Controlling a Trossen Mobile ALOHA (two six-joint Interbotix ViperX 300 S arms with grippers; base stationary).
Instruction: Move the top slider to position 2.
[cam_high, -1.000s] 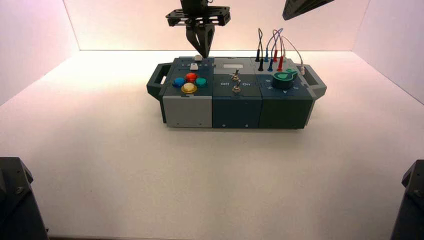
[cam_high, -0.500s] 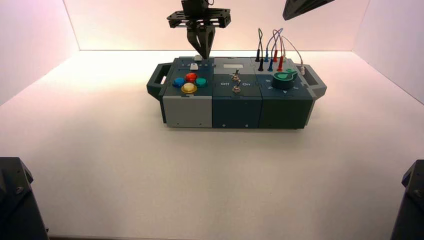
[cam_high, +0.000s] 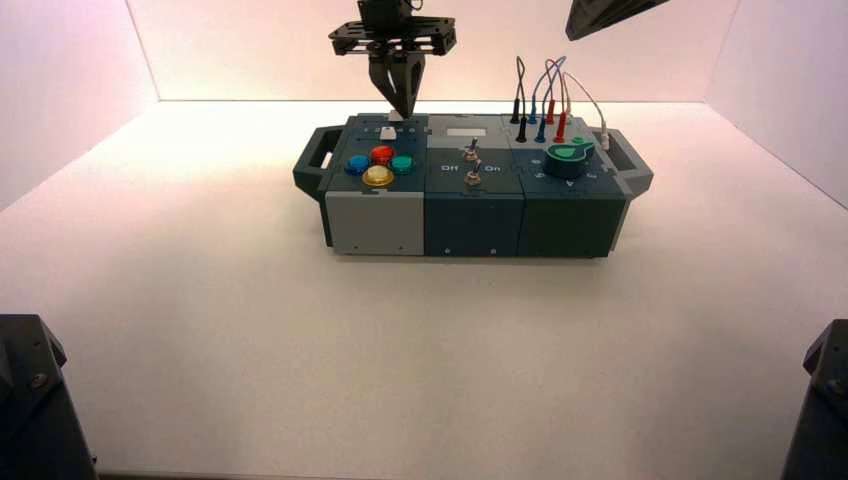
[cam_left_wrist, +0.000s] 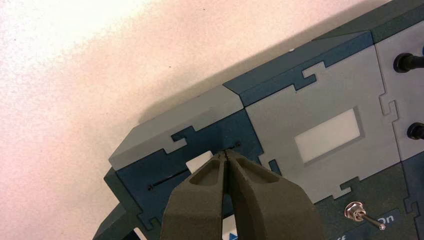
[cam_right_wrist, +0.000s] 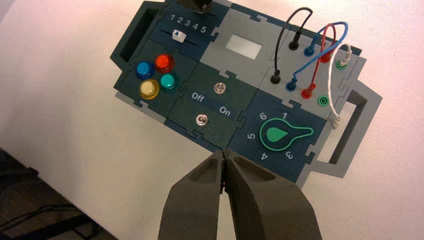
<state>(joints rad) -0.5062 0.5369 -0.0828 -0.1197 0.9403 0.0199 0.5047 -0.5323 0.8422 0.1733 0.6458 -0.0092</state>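
The top slider, a small flat white plastic knob (cam_left_wrist: 200, 162) on a thin dark track (cam_left_wrist: 168, 179), sat near the far edge of the box, in the dark blue-grey panel at its left end. The knob stood around the middle of its track, so it seemed to need a push towards the left handle to reach position 2, the small printed white digit (cam_right_wrist: 180, 20) second in the row.

The left gripper, dark with tapered fingers (cam_left_wrist: 197, 200), was at work there: its tips met, closed on nothing, and stood just beside the knob on the side towards the light grey middle panel (cam_left_wrist: 270, 125). That placing suited a sideways nudge rather than a grip; whether the tips touched the knob, I could not tell. A push too long might have carried it past 2 to 1.

Nearer the box's front edge lay the lower white slider (cam_high: 388, 133), then the red, blue, green and yellow round buttons (cam_high: 382, 154), which the high approach seemed meant to spare. The right gripper (cam_right_wrist: 224, 152), its tips together and empty, waited above the box, out of the way. The box itself stood towards the worktop's (cam_high: 420, 350) far edge.

Against the earlier frame, the left gripper had shifted slightly towards the box's left end; any travel of the knob was too small to tell, and the right arm had not visibly moved.
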